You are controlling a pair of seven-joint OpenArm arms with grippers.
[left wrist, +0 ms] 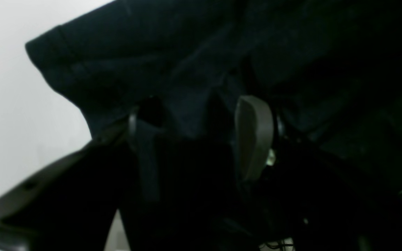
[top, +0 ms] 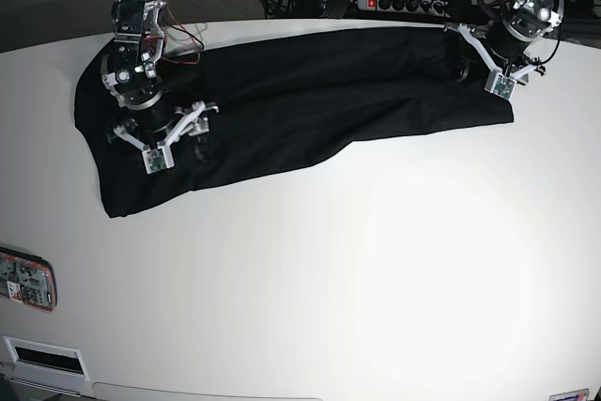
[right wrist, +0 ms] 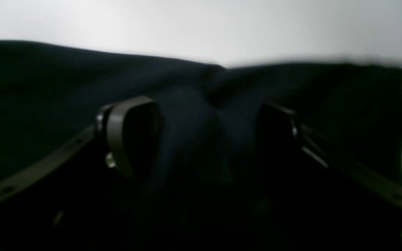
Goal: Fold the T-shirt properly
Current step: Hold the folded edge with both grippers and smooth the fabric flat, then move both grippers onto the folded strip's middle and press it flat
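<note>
The T-shirt [top: 300,100] lies along the far edge of the table [top: 376,279]. Soft, light, limp cloth: grip at hems. Left gripper [left wrist: 201,136] and right gripper [right wrist: 208,136] stand spread, cloth bunched between the jaws.

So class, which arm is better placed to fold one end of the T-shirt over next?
Probably right: its tool sits over the broad end of the T-shirt.
</note>
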